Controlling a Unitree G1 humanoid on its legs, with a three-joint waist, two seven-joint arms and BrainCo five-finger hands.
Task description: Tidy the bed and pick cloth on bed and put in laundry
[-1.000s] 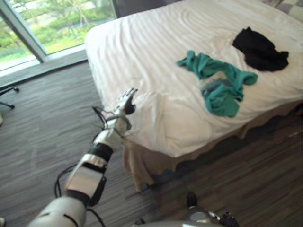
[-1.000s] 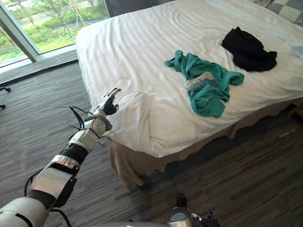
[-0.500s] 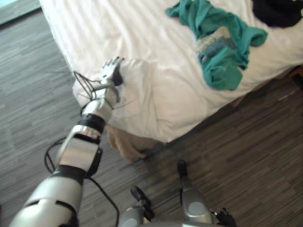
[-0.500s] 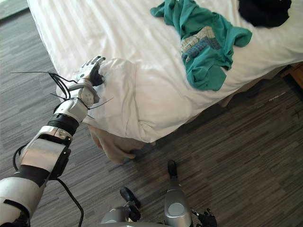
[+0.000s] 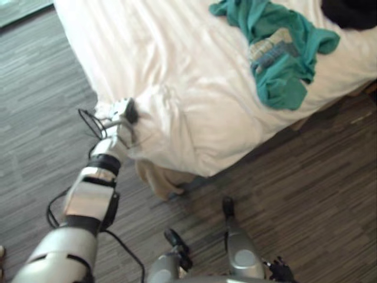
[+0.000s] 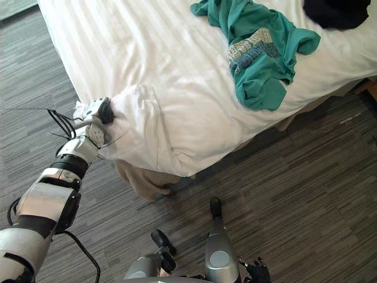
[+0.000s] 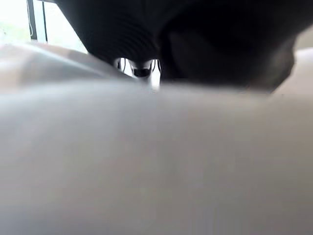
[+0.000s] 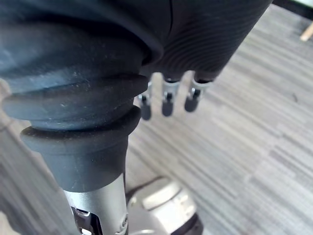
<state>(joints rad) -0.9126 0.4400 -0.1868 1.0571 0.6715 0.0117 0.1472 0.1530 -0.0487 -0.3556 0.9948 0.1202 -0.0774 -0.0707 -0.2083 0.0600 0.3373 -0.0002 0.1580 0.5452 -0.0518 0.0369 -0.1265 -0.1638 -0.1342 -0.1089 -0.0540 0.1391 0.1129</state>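
Dropped since a moment ago, the left robot hand [image 6: 96, 110] sits on the bunched sheet [image 6: 143, 121] at the near corner of the bed [image 6: 135, 41], probably to straighten it, though I cannot tell its grip, while the teal cloth [image 6: 254, 54] waits well apart from that corner.

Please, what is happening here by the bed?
The robot's left hand is at the near corner of the white bed sheet, which is bunched up there; whether it grips the sheet is unclear. A green cloth and a black cloth lie on it, untouched. The right hand hangs over the floor, empty.
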